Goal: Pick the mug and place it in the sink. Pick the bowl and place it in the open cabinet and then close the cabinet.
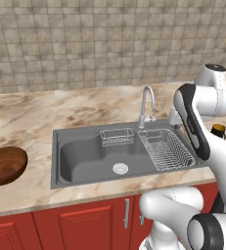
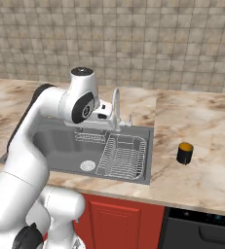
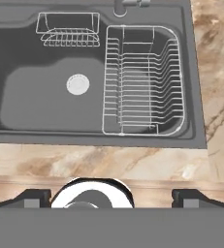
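Matt grey metal sink, shiny wire rack, glossy wooden bowl, polished marble-like counter.

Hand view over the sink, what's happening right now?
The pincer is open and empty, hanging over the front edge of the sink. Nothing has been placed yet: the basin holds just its wire racks and drain. The mug stands on the counter to the sink's right, and the bowl sits on the counter to its left.

Everything around me is evenly and softly lit, rendered sharp with no blur or edge warping, just faint shading inside the sink and a mild sheen on the tabletop.
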{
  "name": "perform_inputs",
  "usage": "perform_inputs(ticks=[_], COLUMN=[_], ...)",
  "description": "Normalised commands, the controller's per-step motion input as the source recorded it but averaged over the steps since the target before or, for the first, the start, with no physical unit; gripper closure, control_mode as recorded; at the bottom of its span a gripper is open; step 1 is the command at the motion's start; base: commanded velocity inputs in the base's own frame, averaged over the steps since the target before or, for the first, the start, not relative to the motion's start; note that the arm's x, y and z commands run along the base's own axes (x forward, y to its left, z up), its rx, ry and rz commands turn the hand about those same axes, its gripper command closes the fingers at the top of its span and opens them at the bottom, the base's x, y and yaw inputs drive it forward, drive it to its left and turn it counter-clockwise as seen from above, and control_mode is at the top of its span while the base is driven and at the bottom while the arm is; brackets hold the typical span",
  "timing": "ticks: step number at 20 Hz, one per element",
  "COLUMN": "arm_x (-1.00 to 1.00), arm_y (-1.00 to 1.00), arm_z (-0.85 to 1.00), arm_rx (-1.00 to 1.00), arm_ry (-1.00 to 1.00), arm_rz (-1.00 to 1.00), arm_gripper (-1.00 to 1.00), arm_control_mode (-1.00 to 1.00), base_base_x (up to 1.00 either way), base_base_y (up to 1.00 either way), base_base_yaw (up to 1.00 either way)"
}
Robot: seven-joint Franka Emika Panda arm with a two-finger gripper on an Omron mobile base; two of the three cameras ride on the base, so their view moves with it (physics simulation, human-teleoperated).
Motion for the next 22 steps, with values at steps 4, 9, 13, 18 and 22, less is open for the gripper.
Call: perform_inputs(ticks=[4, 9, 13, 18, 22], arm_x=[0.00, 0.00, 0.00, 0.00, 0.00], arm_y=[-0.74, -0.75, -0.71, -0.64, -0.76], arm_z=[-0.18, -0.24, -0.28, -0.19, -0.19], arm_rx=[0.03, 0.00, 0.00, 0.00, 0.00], arm_ry=[0.12, 0.03, 0.00, 0.01, 0.01], arm_rz=[0.00, 0.00, 0.00, 0.00, 0.00], arm_gripper=[-1.00, -1.00, -1.00, -1.00, -1.00], arm_control_mode=[-1.00, -1.00, -1.00, -1.00, -1.00], base_base_x=[0.00, 0.00, 0.00, 0.00, 0.00], base_base_y=[0.00, 0.00, 0.00, 0.00, 0.00], base_base_yaw=[0.00, 0.00, 0.00, 0.00, 0.00])
